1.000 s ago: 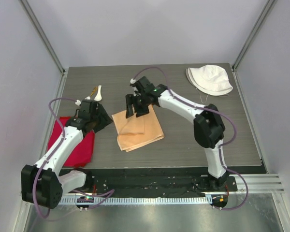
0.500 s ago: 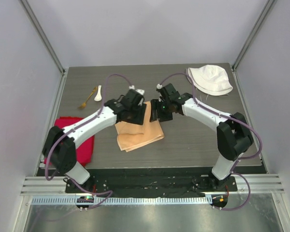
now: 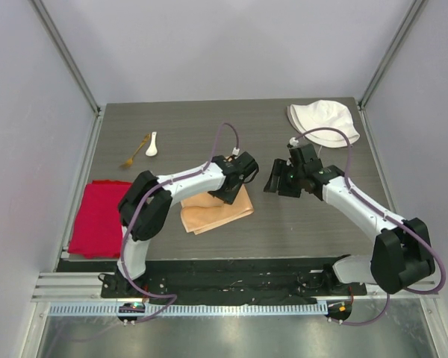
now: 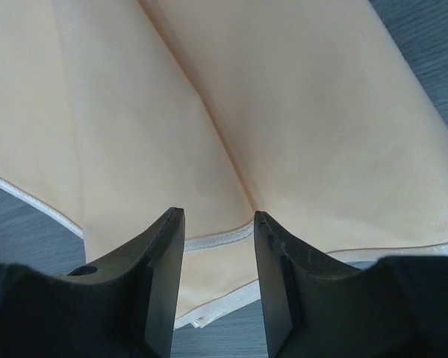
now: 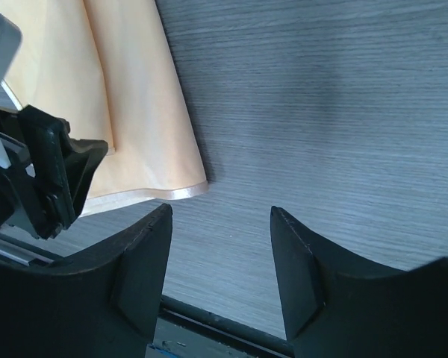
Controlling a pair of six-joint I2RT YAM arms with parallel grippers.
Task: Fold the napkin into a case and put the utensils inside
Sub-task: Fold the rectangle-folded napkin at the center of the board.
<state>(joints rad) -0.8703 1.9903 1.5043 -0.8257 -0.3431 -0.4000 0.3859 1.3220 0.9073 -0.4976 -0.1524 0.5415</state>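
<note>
The peach-orange napkin (image 3: pixel 209 212) lies folded in loose layers at the middle of the table. My left gripper (image 3: pixel 230 192) hangs low over its right part. In the left wrist view the napkin (image 4: pixel 231 112) fills the frame and the left gripper (image 4: pixel 219 227) stands open, its jaws on either side of a white hemmed edge, pinching nothing. My right gripper (image 3: pixel 272 184) is open over bare table just right of the cloth. The right wrist view shows the right gripper (image 5: pixel 220 220) with the napkin's corner (image 5: pixel 134 127) to the upper left. The white spoon (image 3: pixel 151 145) and gold fork (image 3: pixel 134 154) lie at the far left.
A bright red cloth (image 3: pixel 98 218) lies by the table's left edge. A white fabric hat (image 3: pixel 325 123) sits at the far right corner. Bare dark wood-grain table (image 3: pixel 306 224) stretches right of the napkin. Grey walls close in the sides.
My left arm swung from over the red cloth across to the napkin's right part, its jaws narrowing. My right arm drew back rightward off the napkin onto bare table.
</note>
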